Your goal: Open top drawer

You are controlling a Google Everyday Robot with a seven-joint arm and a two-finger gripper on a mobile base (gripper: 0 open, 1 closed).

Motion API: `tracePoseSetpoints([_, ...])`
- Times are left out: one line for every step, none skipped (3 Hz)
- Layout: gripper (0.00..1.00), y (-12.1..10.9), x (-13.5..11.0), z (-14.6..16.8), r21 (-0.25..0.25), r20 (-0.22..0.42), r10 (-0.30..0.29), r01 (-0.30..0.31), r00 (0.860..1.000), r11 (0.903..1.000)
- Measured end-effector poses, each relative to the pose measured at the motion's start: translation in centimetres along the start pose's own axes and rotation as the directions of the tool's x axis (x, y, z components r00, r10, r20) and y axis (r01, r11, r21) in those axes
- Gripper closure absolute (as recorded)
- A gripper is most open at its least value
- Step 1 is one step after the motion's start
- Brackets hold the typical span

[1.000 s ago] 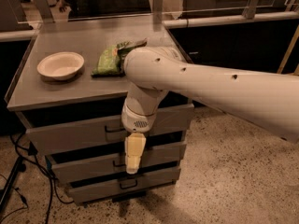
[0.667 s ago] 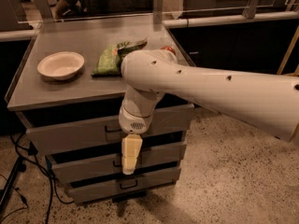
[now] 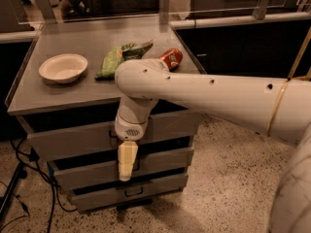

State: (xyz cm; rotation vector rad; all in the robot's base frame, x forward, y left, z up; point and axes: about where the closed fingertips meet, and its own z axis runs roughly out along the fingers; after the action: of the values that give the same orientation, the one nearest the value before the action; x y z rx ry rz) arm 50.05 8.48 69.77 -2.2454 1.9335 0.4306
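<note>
Top drawer (image 3: pixel 73 141) sits shut just above my gripper (image 3: pixel 125 173); whether that gripper is open or closed, I cannot tell. It has drifted left below the top drawer's centre, so I judge I'm lining up, nothing pulled yet.

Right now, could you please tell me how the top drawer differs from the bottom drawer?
The top drawer front is wider and taller than the bottom drawer. The top drawer's handle is hidden behind the arm; the bottom drawer's handle shows plainly. The gripper hangs below the top drawer, above the bottom drawer. Both are grey.
</note>
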Motion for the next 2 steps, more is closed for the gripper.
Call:
tracePoseSetpoints([0.0,-0.13,-0.16,1.77,-0.028,-0.003,0.0,0.0,1.0,0.9996])
tracePoseSetpoints([0.0,-0.54,0.05,2.63,-0.043,-0.007,-0.001,0.001,1.0,0.9991])
